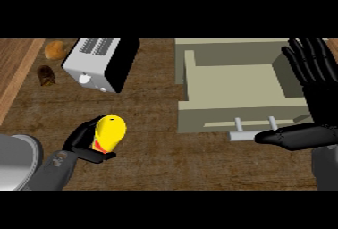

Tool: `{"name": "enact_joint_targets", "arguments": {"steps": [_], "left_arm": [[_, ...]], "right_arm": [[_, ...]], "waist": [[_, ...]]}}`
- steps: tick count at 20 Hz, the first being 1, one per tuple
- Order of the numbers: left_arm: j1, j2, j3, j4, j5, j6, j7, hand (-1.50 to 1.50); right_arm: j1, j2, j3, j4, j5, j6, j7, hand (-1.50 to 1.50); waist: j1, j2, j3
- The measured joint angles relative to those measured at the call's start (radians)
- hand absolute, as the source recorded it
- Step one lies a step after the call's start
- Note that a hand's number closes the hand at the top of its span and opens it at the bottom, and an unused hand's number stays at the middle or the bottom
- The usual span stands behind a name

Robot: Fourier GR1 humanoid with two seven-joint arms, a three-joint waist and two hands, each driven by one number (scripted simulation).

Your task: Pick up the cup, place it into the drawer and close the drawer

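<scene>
Yellow and marked with a red streak, the cup (pixel 111 132) sits in the robot's left hand (pixel 79 139) at the lower left of the wood-grained counter (pixel 152 152), black fingers curled round one flank and the thumb hooked under its near end. Whether it is lifted or rests on the top cannot be told from this steep view. The cup lies tilted rather than upright: its long axis runs from the near end in the palm up and slightly rightward, rounded far end pointing away from the robot. That enclosing hold looks suited to a carry, as the beige drawer (pixel 224 117) stands pulled open well to the right, its pale floor bare and its barred handle (pixel 246 133) facing the robot. The right hand (pixel 322 105) shows at the right edge, open, fingers straight and upward beside the drawer's side wall, thumb stretched toward the handle; contact cannot be confirmed. Its spot would suit pushing the drawer shut later. Beyond the cup stand a white-and-black toaster (pixel 99 62) and, at far left, two small brown food items (pixel 51 62). The placing step appears not yet done.
</scene>
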Motion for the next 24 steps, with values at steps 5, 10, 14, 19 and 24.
{"name": "enact_joint_targets", "arguments": {"steps": [5, 10, 14, 19, 24], "left_arm": [[0.015, -0.01, 0.008, -0.051, -0.001, 0.099, -0.092, 1.5], [0.01, -0.03, 0.064, -0.069, 0.049, 0.16, -0.131, 1.5], [0.017, -0.066, 0.187, -0.078, 0.153, 0.28, -0.14, 1.5], [-0.009, -0.114, 0.262, -0.123, 0.225, 0.342, -0.147, 1.5], [-0.076, -0.151, 0.241, -0.202, 0.226, 0.363, -0.102, 1.5]], "right_arm": [[0.023, 0.003, 0.006, -0.011, 0.012, 0.0, -0.009, -1.5], [0.022, 0.001, -0.002, -0.004, 0.007, 0.0, -0.011, -1.5], [0.031, -0.006, -0.012, -0.004, 0.004, 0.005, -0.012, -1.5], [0.028, -0.016, -0.026, -0.005, -0.001, 0.005, -0.003, -1.5], [0.048, -0.018, -0.021, -0.009, 0.007, 0.011, -0.003, -1.5]], "waist": [[0.0, -0.001, -0.002], [0.007, -0.002, -0.002], [0.019, -0.005, -0.001], [0.025, -0.01, 0.001], [0.031, -0.015, 0.003]]}}
